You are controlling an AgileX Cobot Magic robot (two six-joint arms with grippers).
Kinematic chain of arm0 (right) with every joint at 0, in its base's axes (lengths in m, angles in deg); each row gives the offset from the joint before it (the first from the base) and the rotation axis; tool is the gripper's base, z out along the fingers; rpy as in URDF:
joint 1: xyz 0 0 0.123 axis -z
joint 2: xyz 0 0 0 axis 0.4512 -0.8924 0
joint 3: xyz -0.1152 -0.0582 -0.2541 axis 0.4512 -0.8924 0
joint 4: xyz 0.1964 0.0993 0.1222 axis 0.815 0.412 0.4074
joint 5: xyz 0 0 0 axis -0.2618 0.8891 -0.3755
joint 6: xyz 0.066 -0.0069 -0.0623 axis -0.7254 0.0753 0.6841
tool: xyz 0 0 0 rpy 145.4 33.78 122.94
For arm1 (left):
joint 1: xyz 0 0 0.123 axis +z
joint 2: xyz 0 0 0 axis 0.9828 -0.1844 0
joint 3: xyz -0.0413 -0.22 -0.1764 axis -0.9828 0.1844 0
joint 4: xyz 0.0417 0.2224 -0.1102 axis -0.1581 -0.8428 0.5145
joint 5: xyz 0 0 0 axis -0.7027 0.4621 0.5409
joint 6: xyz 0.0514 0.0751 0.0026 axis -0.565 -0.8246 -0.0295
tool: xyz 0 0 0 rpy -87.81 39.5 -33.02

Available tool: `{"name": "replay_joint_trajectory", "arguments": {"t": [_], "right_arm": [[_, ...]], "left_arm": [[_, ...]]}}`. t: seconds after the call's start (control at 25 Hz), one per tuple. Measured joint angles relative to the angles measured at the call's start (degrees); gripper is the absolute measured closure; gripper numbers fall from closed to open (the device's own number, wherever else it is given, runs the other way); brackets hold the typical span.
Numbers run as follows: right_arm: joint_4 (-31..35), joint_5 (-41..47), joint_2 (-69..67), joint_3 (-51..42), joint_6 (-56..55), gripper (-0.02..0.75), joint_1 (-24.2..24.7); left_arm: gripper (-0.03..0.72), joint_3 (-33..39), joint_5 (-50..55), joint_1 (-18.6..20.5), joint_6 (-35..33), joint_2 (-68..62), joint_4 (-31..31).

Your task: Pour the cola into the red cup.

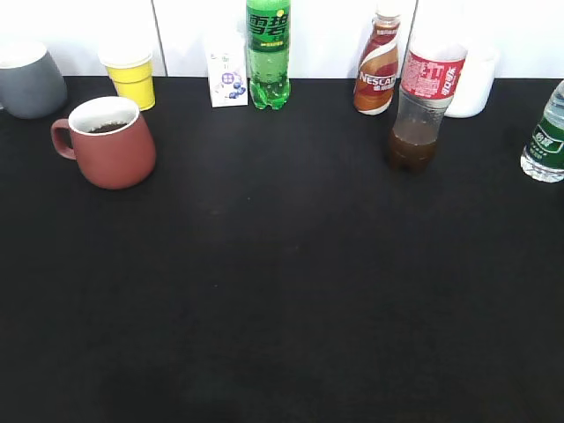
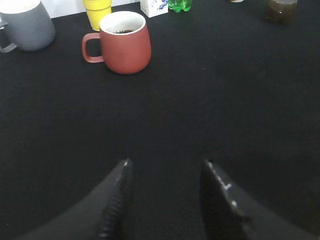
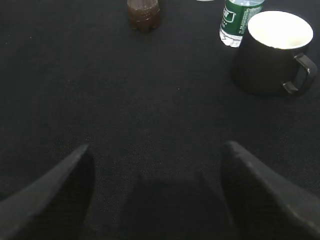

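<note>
The cola [image 1: 421, 106] stands upright at the back right, a clear bottle with a red label and dark liquid only in its bottom part; its cap is out of view. Its base shows in the right wrist view [image 3: 144, 12] and the left wrist view [image 2: 281, 9]. The red cup [image 1: 107, 141] stands at the left with dark liquid inside, handle to the left; it also shows in the left wrist view [image 2: 124, 42]. My left gripper [image 2: 166, 165] is open and empty, well short of the cup. My right gripper [image 3: 157, 150] is open and empty, well short of the cola.
A grey mug [image 1: 30, 79], a yellow paper cup [image 1: 132, 75], a small carton [image 1: 226, 77], a green soda bottle [image 1: 268, 53], a Nescafe bottle [image 1: 378, 69] and a white container [image 1: 473, 81] line the back. A green-labelled water bottle [image 1: 548, 137] and a black mug [image 3: 272, 52] stand at the right.
</note>
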Motion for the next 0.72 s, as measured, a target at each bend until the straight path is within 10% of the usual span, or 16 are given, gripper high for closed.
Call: {"name": "replay_joint_trajectory", "arguments": {"t": [0.16,0.44,0.72], "right_arm": [[0.1,0.0,0.0,0.0,0.1,0.143,0.8],[0.1,-0.2,0.2,0.0,0.1,0.143,16.1],[0.1,-0.2,0.2,0.0,0.1,0.143,20.5]], "left_arm": [[0.348,0.0,0.0,0.4,0.0,0.0,0.0],[0.348,0.0,0.0,16.0,-0.1,0.0,0.1],[0.349,0.0,0.0,16.2,-0.1,0.0,0.1]]}}
